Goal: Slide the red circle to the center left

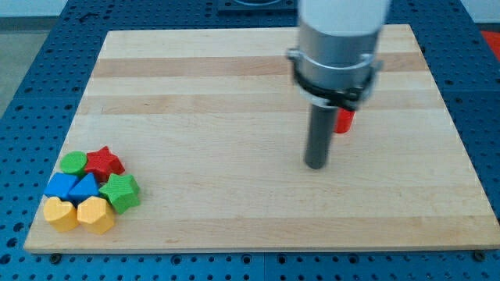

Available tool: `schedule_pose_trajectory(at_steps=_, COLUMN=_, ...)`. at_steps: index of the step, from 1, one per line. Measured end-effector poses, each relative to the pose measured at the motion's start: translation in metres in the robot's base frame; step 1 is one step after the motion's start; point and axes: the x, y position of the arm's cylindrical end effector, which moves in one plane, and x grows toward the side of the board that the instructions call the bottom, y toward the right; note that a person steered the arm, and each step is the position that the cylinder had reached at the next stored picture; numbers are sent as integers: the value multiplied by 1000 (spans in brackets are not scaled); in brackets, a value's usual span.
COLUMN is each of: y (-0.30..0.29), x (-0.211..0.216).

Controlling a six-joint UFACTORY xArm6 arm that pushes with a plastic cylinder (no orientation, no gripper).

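A red block (344, 119), the red circle, lies on the wooden board (234, 94) right of centre, mostly hidden behind the arm's body; only its right part shows. My tip (315, 165) rests on the board just below and to the left of it, a short gap away. The rod rises from the tip into the large grey cylinder of the arm (337, 47).
A cluster of blocks sits at the board's bottom left: a green circle (74, 162), a red star (104, 162), a green star (121, 191), a blue cube (59, 187), a blue block (83, 188), a yellow block (60, 213) and a yellow hexagon (95, 215).
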Motion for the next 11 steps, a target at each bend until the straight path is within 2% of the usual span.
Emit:
schedule_pose_trajectory(at_steps=1, y=86, x=10)
schedule_pose_trajectory(at_steps=2, y=143, x=3)
schedule_pose_trajectory(at_steps=3, y=138, x=-20)
schedule_pose_trajectory(at_steps=7, y=-1, x=-95)
schedule_pose_trajectory(at_steps=8, y=-30, x=-100)
schedule_pose_trajectory(at_steps=10, y=-41, x=-101)
schedule_pose_trajectory(at_steps=11, y=-83, x=-101)
